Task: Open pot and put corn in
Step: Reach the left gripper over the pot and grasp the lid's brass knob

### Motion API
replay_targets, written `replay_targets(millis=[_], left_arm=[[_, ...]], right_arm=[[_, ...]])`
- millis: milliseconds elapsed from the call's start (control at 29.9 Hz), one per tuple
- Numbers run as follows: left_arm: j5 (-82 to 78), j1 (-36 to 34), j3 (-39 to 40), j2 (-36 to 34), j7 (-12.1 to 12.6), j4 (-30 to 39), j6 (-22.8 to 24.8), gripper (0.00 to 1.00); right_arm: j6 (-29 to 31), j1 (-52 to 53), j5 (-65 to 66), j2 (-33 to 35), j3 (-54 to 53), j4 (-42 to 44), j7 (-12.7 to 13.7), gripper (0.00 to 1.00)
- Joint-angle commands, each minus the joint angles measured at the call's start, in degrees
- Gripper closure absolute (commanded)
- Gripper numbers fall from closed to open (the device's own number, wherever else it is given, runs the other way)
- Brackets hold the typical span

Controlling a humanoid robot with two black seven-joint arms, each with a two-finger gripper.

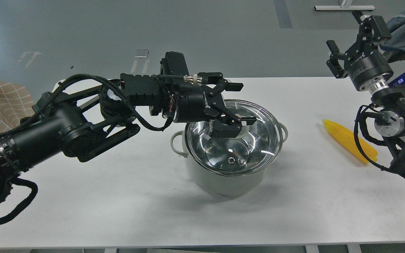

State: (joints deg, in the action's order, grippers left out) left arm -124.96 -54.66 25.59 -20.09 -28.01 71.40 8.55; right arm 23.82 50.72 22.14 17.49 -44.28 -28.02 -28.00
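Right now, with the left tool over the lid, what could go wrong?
1. The left tool is open around the knob area, which it hides; a shallow grip may slip off the glass lid.
2. Lifting off-centre could drag the pot sideways.
3. The corn lies beside the right arm's cables; a careless move might knock it.

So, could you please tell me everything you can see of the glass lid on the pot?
The glass lid is round, clear and shiny, with a steel rim, and sits closed and level on the pale grey-green pot at the table's middle. Two small metal fittings show near its front. Its knob is hidden behind the left gripper, whose open fingers reach over the lid's centre; whether they touch it cannot be told.
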Motion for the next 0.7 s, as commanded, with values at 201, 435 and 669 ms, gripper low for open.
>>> replay_targets(millis=[201,435,669], left_arm=[[0.59,4.83,-0.10,2.34,0.01,-2.14,-0.03,0.02],[5.24,6.59,-0.10,2.34,0.01,-3.63,-0.03,0.06],[6.75,6.94,-0.19,2.34,0.01,-4.51,-0.12,0.48]], right_arm=[[0.00,-0.27,0.01,0.00,-0.01,-0.01,0.00,0.01],[0.00,-0.53,0.01,-0.17,-0.01,-0.01,0.00,0.01],[0.00,-0.97,0.01,-0.26,0.07,-0.10,0.00,0.01]])
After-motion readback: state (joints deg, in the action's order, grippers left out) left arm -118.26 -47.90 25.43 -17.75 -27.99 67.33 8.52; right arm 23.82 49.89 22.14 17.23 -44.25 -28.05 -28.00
